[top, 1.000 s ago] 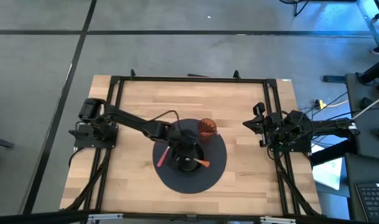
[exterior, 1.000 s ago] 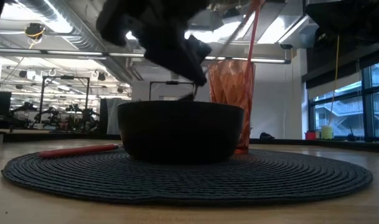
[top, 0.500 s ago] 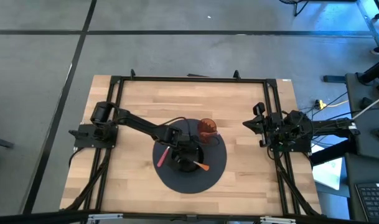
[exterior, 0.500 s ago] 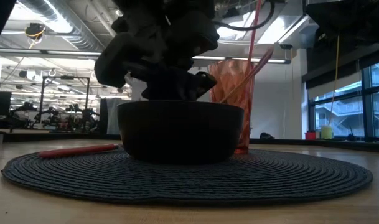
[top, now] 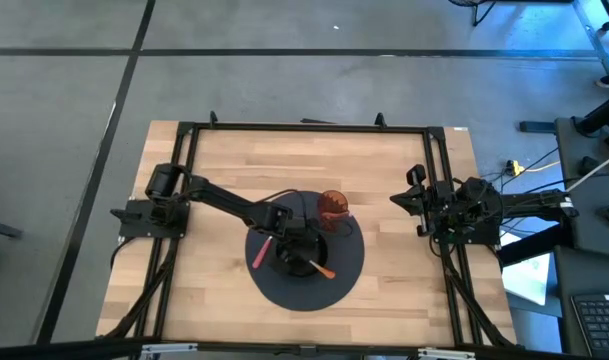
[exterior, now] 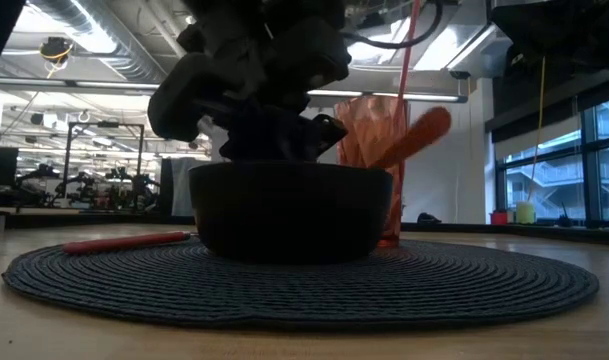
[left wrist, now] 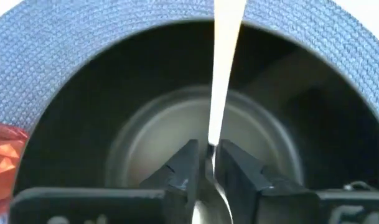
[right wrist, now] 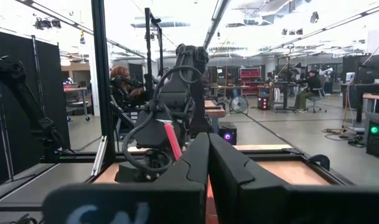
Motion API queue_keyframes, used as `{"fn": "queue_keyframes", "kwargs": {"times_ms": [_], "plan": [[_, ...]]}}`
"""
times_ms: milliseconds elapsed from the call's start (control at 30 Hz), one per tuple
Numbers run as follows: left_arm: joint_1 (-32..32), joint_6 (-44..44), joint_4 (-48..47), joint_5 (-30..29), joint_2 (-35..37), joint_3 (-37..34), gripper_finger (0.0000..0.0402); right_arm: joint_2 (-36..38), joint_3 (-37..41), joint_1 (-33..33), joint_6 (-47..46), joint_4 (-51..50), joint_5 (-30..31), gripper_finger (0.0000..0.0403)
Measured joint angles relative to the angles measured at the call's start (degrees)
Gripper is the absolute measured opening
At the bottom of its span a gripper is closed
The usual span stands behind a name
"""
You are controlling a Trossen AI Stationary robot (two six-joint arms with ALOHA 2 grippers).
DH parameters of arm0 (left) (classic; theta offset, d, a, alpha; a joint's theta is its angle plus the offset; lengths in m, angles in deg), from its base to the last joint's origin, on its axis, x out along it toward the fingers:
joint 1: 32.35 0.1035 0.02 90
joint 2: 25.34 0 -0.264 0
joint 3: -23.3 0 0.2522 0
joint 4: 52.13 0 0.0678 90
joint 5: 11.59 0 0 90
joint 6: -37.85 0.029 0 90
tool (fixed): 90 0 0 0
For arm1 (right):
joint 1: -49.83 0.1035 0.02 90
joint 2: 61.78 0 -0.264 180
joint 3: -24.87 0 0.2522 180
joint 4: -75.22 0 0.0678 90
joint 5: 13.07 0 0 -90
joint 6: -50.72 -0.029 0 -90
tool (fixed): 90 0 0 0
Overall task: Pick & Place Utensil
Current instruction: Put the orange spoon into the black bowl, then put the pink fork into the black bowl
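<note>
A black bowl [top: 298, 255] [exterior: 289, 212] stands in the middle of a round dark woven mat [top: 349, 280]. My left gripper [top: 292, 240] [left wrist: 206, 163] is low over the bowl and opening around an orange utensil [top: 318, 265], whose handle slants out past the bowl's rim [exterior: 416, 136]. A second red utensil [top: 261, 250] [exterior: 124, 240] lies flat on the mat beside the bowl. An orange ribbed cup [top: 332, 206] [exterior: 376, 150] stands upright on the mat behind the bowl. My right gripper [top: 421, 203] [right wrist: 208, 163] waits, shut and empty, at the table's right side. My left gripper has the orange utensil at the narrow neck [left wrist: 211, 148] between its two fingers [left wrist: 187, 167]. The fingers come from above, slanting down into the bowl, and lie along the utensil. The handle [left wrist: 225, 56] runs away from the fingers, across the bowl and over its rim.
The mat lies on a bare wooden tabletop [top: 404, 160] inside a black frame [top: 304, 127]. The cup stands close to the bowl's far right side. The room beyond the table shows in the low view and the right wrist view.
My left gripper has gone down toward the bowl and is now opening around the orange utensil. The utensil has tipped from steep to a low slant, and its handle end now sticks out just above the bowl's rim toward the near right.
</note>
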Motion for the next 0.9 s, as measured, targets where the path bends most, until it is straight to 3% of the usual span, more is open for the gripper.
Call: {"fn": "queue_keyframes", "kwargs": {"times_ms": [167,533,667,900], "plan": [[-0.3,0.0,-3.9,-2.0,0.1,4.7,0.0101,0.0,0.0,0.0,-0.9,0.0,0.0,0.0010],[-5.2,-3.8,-39.1,-3.2,11.8,30.4,0.0132,0.0,0.0,0.0,-1.1,-0.8,-0.1,0.0010],[-7.1,-8.4,-47.3,-12.2,20.0,34.3,0.0118,0.0,0.0,0.0,-1.1,-0.7,0.0,0.0010],[-7.4,-24.4,-62.3,-23.7,37.8,32.3,0.0067,0.0,0.0,0.0,-1.1,-0.8,0.0,0.0010]]}}
